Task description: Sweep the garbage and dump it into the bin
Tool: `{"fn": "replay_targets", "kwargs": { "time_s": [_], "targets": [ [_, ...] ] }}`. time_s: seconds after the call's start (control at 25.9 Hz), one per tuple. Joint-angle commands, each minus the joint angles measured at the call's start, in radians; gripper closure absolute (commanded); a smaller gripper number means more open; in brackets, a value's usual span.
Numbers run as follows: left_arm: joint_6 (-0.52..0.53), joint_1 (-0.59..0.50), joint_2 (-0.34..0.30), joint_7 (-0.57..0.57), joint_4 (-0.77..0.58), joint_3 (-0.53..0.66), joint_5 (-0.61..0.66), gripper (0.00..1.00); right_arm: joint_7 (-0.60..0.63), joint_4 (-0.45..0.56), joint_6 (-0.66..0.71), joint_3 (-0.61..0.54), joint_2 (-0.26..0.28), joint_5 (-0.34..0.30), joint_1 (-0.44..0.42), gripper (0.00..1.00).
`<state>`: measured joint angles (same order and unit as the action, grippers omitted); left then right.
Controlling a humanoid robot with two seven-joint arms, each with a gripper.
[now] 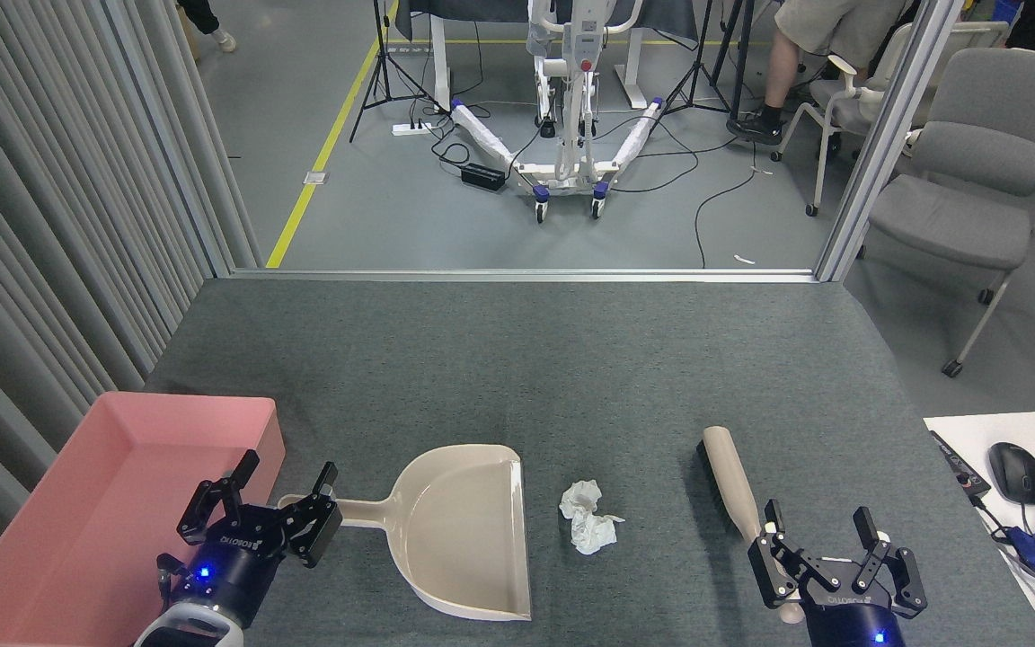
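Bin corner beyond frame edge

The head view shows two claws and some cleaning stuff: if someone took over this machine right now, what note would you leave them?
Left gripper: open, at the dustpan handle, not closed on it.
Right gripper: open, by the brush handle, holding nothing.
Tissue wad: on the grey mat between dustpan mouth and brush.
Pink bin: far left; nothing visible inside.
Done: nothing swept.
Left: grasp both tools, sweep wad into pan, tip it into bin.
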<state>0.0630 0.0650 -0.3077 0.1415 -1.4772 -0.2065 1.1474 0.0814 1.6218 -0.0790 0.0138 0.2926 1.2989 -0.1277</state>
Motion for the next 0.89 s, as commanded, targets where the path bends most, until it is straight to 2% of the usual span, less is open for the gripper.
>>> {"fn": "replay_targets", "kwargs": {
  "time_s": [0.0,0.54,0.7,0.85],
  "targets": [
    [-0.002,-0.001,0.002,0.001,0.002,0.001,-0.001,0.01,-0.006,0.001,0.004,0.002,-0.006,0.0,0.0,0.02],
    [-0.002,0.002,-0.013,0.0,0.0,0.001,-0.009,0.0,-0.005,0.001,0.005,0.003,-0.015,-0.017,-0.001,0.02],
    [0.0,0.001,-0.018,0.0,-0.002,0.001,-0.008,0.01,-0.008,0.003,0.011,0.003,-0.024,-0.069,0.0,0.02],
    [0.008,-0.001,-0.022,0.0,-0.002,-0.001,-0.006,0.01,-0.009,0.004,0.027,0.003,-0.024,-0.07,0.0,0.02]
  ]
}}
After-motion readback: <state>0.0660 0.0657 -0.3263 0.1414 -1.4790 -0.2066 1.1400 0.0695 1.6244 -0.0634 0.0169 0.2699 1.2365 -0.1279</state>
